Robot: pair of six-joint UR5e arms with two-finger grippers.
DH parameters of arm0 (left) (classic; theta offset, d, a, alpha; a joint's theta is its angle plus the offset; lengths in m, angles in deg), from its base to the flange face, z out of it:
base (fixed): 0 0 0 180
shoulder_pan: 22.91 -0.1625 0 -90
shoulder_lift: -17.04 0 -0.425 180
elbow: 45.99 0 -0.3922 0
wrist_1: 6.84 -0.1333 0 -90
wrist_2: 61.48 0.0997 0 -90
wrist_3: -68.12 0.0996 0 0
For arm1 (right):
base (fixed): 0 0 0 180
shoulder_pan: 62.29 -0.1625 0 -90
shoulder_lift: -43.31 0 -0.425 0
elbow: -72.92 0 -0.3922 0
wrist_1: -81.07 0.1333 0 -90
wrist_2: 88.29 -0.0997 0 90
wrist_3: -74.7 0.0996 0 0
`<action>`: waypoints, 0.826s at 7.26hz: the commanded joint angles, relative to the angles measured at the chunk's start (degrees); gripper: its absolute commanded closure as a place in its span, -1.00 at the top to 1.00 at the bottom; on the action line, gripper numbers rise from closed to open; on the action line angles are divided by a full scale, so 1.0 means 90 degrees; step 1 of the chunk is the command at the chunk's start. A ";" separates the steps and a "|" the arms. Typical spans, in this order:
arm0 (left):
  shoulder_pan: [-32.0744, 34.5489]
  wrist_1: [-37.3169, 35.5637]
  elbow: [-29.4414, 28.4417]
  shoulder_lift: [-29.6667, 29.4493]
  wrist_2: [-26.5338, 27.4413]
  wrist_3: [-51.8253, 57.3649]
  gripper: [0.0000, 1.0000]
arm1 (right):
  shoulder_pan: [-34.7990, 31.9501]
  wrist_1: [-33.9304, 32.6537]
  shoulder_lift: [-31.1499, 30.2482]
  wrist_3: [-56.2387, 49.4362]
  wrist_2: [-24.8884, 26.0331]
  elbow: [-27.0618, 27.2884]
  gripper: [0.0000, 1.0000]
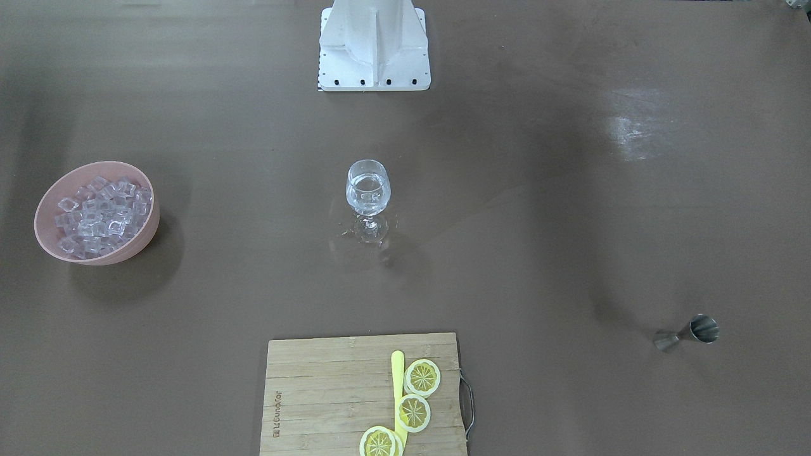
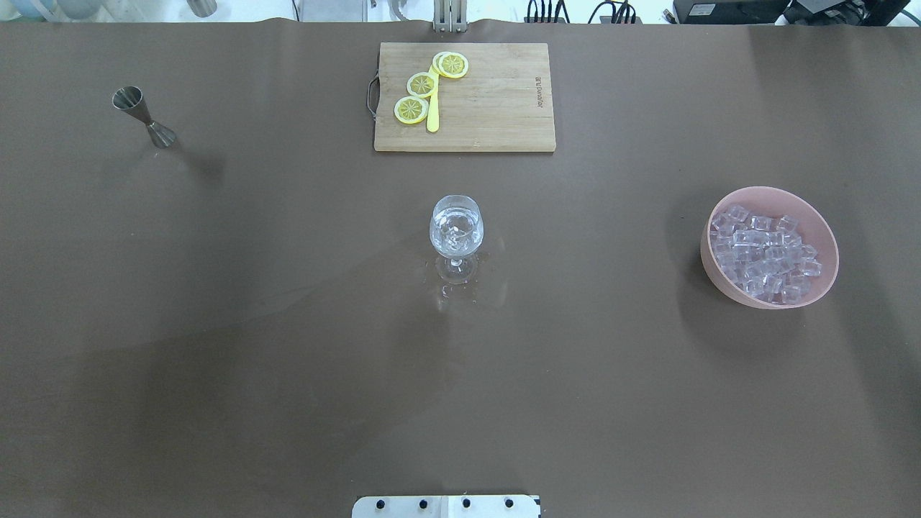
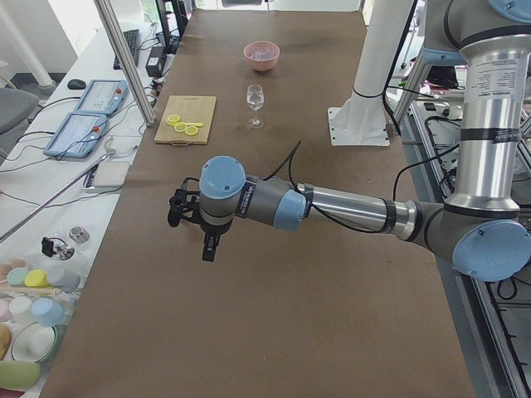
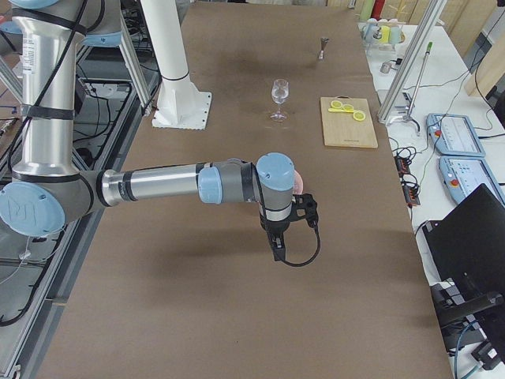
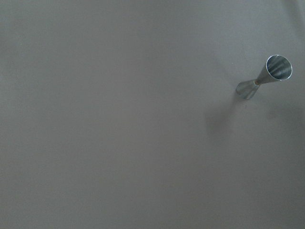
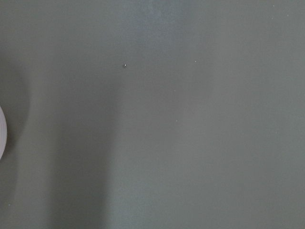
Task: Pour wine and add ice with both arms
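- Looking down from behind the robot, I see the wine glass (image 2: pixel 456 234) upright in the middle of the table (image 2: pixel 216 324), in line with the white pedestal base (image 2: pixel 446 506)
- the wine (image 2: pixel 456 229) sits in its bowl as clear liquid, and wet spots (image 2: pixel 447 289) glisten on the table around the foot
- the ice (image 2: pixel 764 253) is heaped in a pink bowl (image 2: pixel 784 196) on the robot's right, well apart from the glass
- a metal jigger (image 2: pixel 142 115) stands upright far out on the robot's left
- at the far edge lies a wooden cutting board (image 2: pixel 496 101) carrying four lemon slices (image 2: pixel 423 84) and a yellow stick (image 2: pixel 432 115) touching them
- the left arm (image 3: pixel 348 207) reaches out level above bare table at the near left end; its left gripper (image 3: pixel 209 247) points down, and I cannot tell whether the fingers are apart or together
- the right arm (image 4: pixel 158 185) is stretched the same way at the other end; the right gripper (image 4: pixel 278 249) hangs above the table just beside the bowl, and its state I cannot tell either
- neither gripper holds anything I can make out
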 commanded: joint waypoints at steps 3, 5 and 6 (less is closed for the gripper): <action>-0.0001 0.0079 0.0019 0.0033 -0.0004 -0.0003 0.95 | 0.0001 0.0001 -0.0073 0.0004 -0.0011 0.0018 1.00; 0.0019 0.0089 0.0048 0.0071 -0.0052 -0.0003 0.95 | 0.0001 -0.0009 -0.0169 -0.0005 -0.0030 0.0027 1.00; 0.0000 0.0079 0.0097 0.0072 -0.0072 -0.0013 0.96 | 0.0030 -0.0009 -0.0170 -0.0121 -0.0020 -0.0002 1.00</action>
